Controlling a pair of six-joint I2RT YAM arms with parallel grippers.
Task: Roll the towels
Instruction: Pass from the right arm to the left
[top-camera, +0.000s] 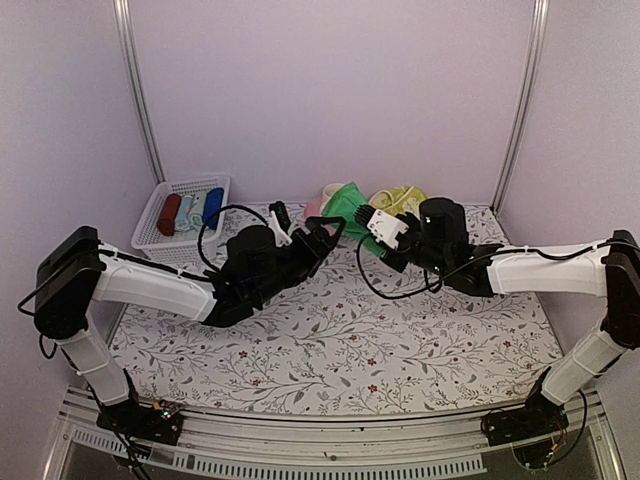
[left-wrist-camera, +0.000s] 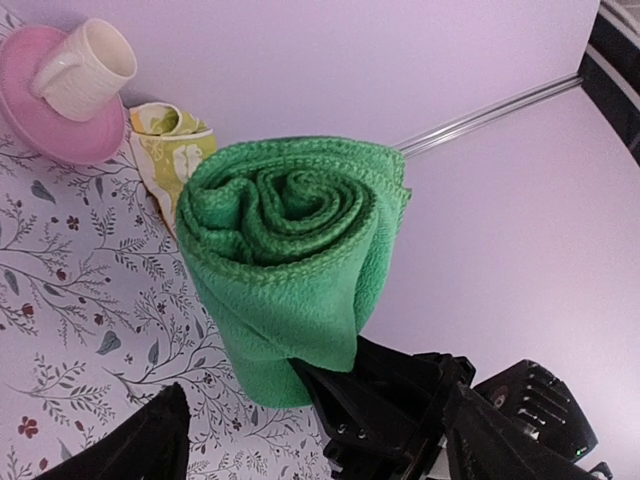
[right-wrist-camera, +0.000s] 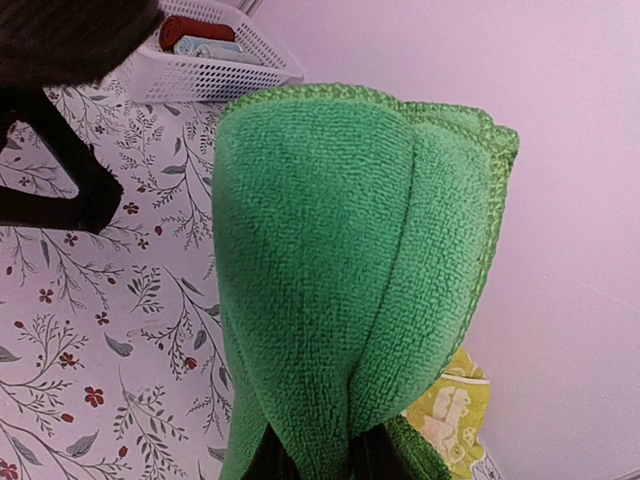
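Observation:
The bright green towel (top-camera: 347, 205) is a loose roll, held up off the table at the back middle. In the left wrist view its spiral end (left-wrist-camera: 285, 235) faces the camera. My right gripper (top-camera: 366, 220) is shut on its lower end (right-wrist-camera: 320, 300), and the jaws are on the outside of the cloth. My left gripper (top-camera: 322, 236) is open and empty, just left of the roll, with a finger (left-wrist-camera: 145, 445) on each side of the view. The pale yellow towel with green marks (top-camera: 399, 198) lies crumpled behind the roll (left-wrist-camera: 172, 150) (right-wrist-camera: 452, 420).
A white basket (top-camera: 160, 232) at the back left holds dark red, pale blue and deep blue rolls; it also shows in the right wrist view (right-wrist-camera: 215, 72). A pink saucer (left-wrist-camera: 40, 120) with a cream cup (left-wrist-camera: 88, 65) stands beside the yellow towel. The floral tablecloth (top-camera: 330, 340) covers the table.

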